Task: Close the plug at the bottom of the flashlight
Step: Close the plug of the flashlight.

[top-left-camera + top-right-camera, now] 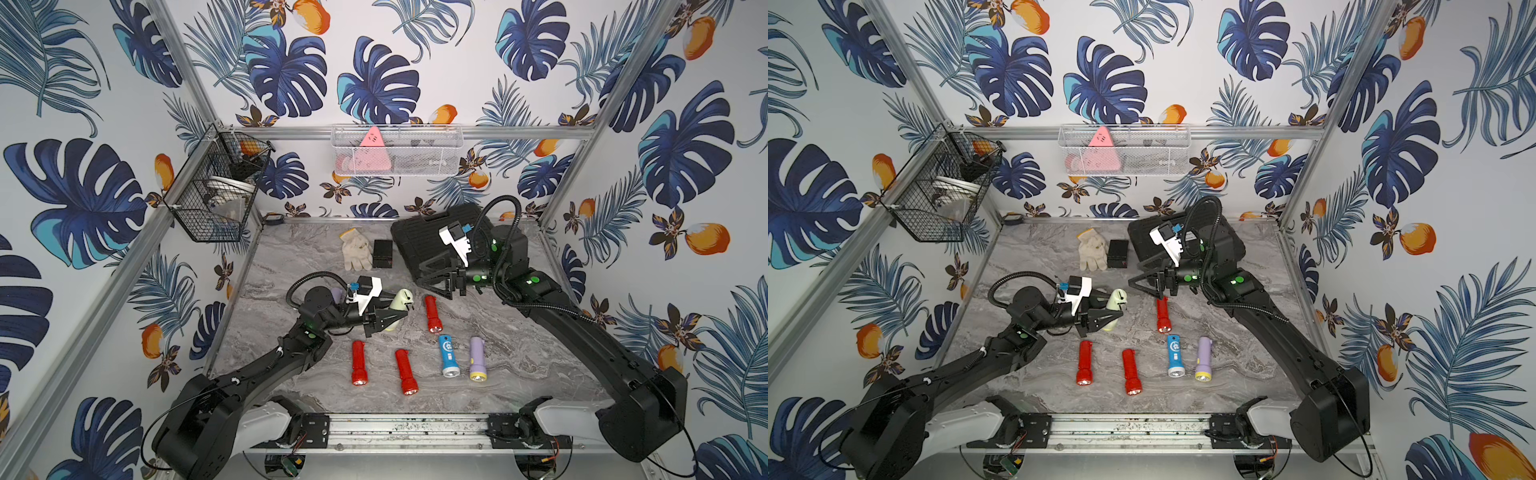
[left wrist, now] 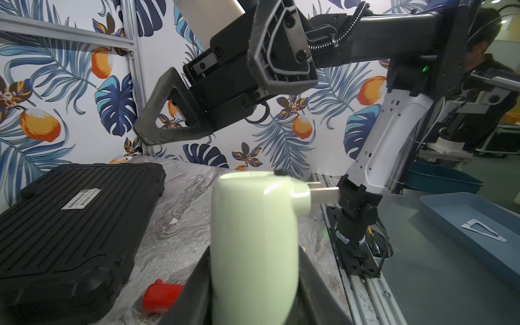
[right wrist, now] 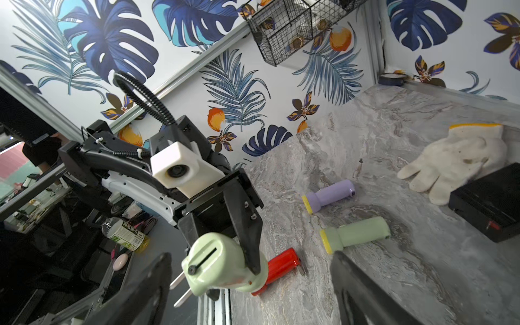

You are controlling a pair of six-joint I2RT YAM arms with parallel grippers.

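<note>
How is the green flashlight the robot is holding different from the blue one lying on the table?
The green flashlight is up in the left gripper; the blue flashlight lies flat on the table. The green one's side is plain; the blue one's has a round white mark. The green one's metal prongs stick out; none show on the blue one. Both are stubby flashlights.

A robotics lab test cell: an aluminium-profile frame (image 1: 415, 132) boxes in a marble-look surface (image 1: 307, 257), with leaf-print wallpaper (image 1: 374, 83) on its walls. The left arm (image 1: 266, 374) and right arm (image 1: 602, 345) are mounted on a rail (image 1: 407, 430) along the surface's near edge. Beyond the cell, the left wrist view shows a person (image 2: 484, 50) and a blue tray (image 2: 450, 208).
</note>
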